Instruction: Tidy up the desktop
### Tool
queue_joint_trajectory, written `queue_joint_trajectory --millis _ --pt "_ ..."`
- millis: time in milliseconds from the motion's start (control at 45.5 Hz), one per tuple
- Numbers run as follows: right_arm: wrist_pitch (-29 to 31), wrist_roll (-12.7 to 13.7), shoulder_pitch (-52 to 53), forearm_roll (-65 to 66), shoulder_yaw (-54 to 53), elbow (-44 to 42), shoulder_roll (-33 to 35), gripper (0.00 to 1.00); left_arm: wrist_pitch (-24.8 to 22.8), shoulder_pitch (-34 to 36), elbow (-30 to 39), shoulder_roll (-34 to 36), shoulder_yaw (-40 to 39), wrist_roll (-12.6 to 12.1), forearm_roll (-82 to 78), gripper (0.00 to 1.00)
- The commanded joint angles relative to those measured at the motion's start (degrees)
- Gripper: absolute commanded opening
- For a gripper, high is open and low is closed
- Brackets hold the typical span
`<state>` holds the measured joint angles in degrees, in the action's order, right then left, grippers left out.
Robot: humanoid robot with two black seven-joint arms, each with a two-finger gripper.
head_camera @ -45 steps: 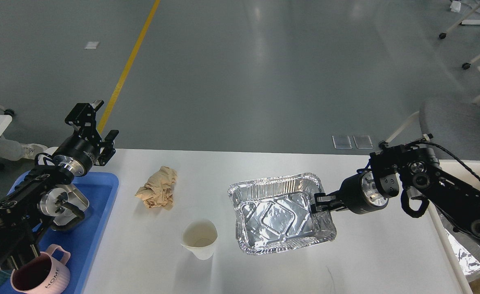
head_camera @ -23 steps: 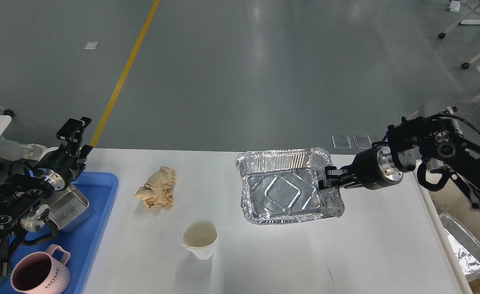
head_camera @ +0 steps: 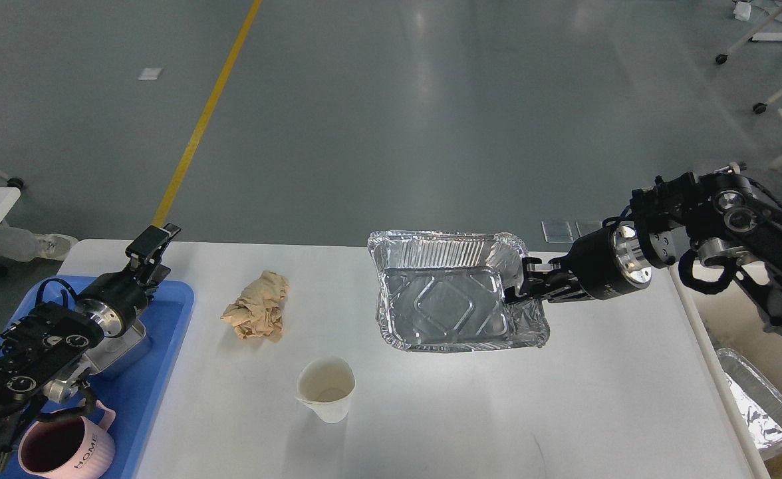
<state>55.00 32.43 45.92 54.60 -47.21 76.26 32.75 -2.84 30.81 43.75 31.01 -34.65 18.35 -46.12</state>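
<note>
The desktop (head_camera: pixel 431 412) fills the lower middle of the head view, with a blue tray (head_camera: pixel 165 346) at its left end and a bin (head_camera: pixel 703 332) just beyond its right edge.

The right gripper (head_camera: pixel 521 285) is seen closed on the right-hand wall of a foil pan (head_camera: pixel 447 299). The pan is held tilted, its far rim raised, and it appears to be lifted clear of the desktop; contact at its near edge cannot be ruled out. The wall is crumpled where it is pinched.

The left gripper (head_camera: pixel 148 249) is positioned over the far corner of the blue tray. It is seen from the side and dark; it is open. Nothing is seen held in it.

A crumpled brown paper (head_camera: pixel 258 306) and a paper cup (head_camera: pixel 326 388) lie on the desktop, well apart from the pan. A pink mug (head_camera: pixel 65 446) and a metal container (head_camera: pixel 115 342) stand in the blue tray. A second foil pan (head_camera: pixel 757 399) is visible low at the right, inside the bin.

The step in hand is judged to be removal of the foil pan, with the paper and cup not yet cleared. The next move is judged to call for carrying the pan rightward past the desktop edge and releasing it over the bin. A thin foil wall is liable to bend or slip under a side grip, so a level, unhurried carry is advised.
</note>
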Motion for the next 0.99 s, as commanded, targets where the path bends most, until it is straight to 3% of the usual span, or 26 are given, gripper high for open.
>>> queue_joint_trajectory --millis 0,110,242,528,770,968 --pt "0.00 0.00 -0.13 0.77 0.36 -0.41 -0.84 0.00 -0.58 0.92 8.70 7.65 6.34 -1.12 -0.37 0.97" --pt "0.00 -0.09 -0.30 2.71 0.36 -1.02 -1.90 0.00 -3.39 3.02 18.28 17.14 12.14 -1.30 -3.09 0.97" --pt "0.00 -0.09 -0.57 3.06 0.36 -1.20 -2.43 0.00 -8.84 6.98 24.45 24.00 17.07 -1.57 -9.77 0.97" --pt "0.00 -0.09 -0.83 4.55 0.27 -1.20 -2.78 0.00 -16.92 9.09 35.78 36.40 17.34 -1.57 -16.89 0.97" --pt "0.00 -0.09 -1.18 4.64 0.36 -1.28 -2.78 0.00 -30.80 16.73 44.49 49.49 16.72 -0.95 -17.07 0.97" --pt "0.00 -0.18 -1.45 5.17 0.27 -1.28 -3.22 0.00 -46.27 31.32 46.43 55.83 16.28 -0.77 -16.98 0.97"
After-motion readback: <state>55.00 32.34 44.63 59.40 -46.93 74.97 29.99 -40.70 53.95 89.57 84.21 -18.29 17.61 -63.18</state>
